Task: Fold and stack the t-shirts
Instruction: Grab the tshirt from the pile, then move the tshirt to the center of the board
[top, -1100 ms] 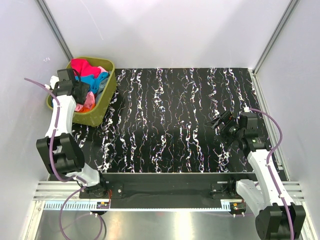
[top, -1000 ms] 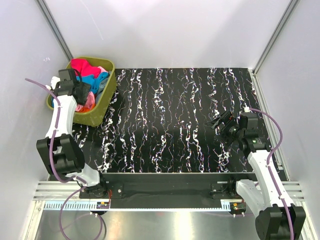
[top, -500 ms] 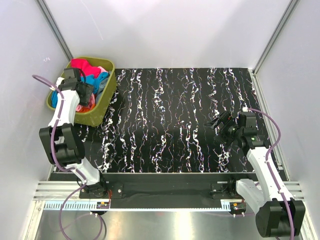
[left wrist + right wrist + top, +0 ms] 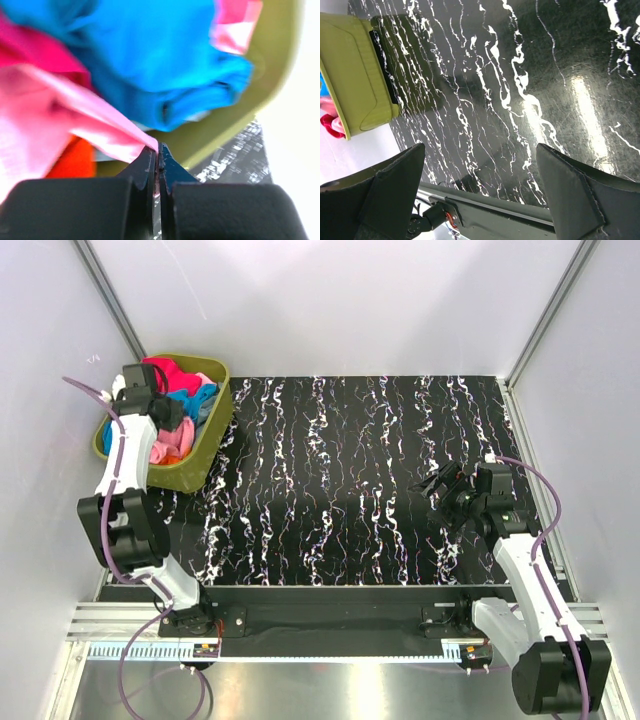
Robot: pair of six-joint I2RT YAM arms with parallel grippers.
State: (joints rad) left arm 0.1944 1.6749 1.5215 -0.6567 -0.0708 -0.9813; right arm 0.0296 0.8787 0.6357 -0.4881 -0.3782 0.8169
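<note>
Several t-shirts lie bunched in the olive-green bin (image 4: 208,445) at the table's far left: magenta (image 4: 172,373), bright blue (image 4: 200,397), light pink (image 4: 165,451). In the left wrist view a stretched fold of the light pink t-shirt (image 4: 100,127) runs into my left gripper (image 4: 158,150), whose jaws are shut on its edge. The blue t-shirt (image 4: 155,55) lies behind it, with orange cloth (image 4: 75,162) below. My left gripper (image 4: 168,418) sits over the bin. My right gripper (image 4: 432,487) hovers open above the table's right side, holding nothing.
The black marbled table (image 4: 350,480) stretches between the arms. The bin's outer wall (image 4: 355,75) shows at the left of the right wrist view. White enclosure walls and metal posts (image 4: 110,295) stand close behind the bin.
My left gripper moved slightly back over the bin and closed on the light pink t-shirt's edge. The right arm has barely shifted.
</note>
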